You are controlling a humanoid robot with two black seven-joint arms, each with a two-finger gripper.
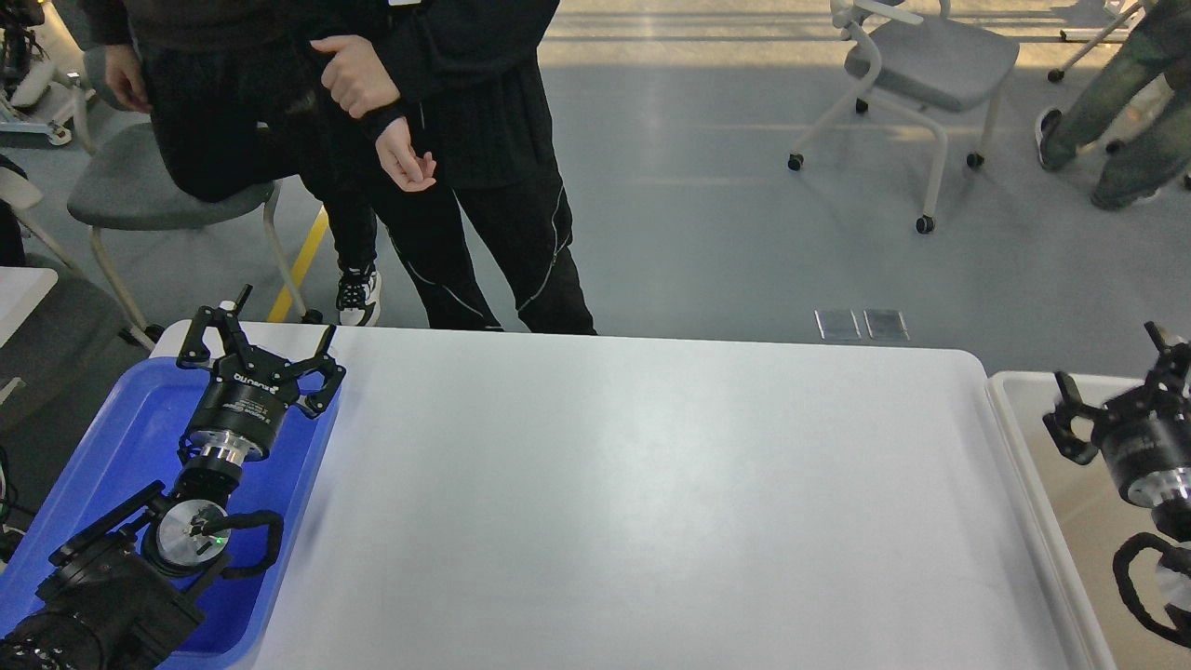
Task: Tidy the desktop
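The desktop [651, 493] is a wide white tabletop with rounded corners, and nothing lies on its visible surface. My left gripper [274, 330] is open and empty, held above the far end of the blue tray [121, 437] at the table's left edge. My right gripper [1112, 377] is open and empty, a little blurred, above the cream bin [1023, 447] at the table's right side.
A person in black [465, 167] stands just behind the table's far edge, left of centre. A second person leans on a grey chair [140, 191] at the back left. Another wheeled chair [930, 65] stands at the back right.
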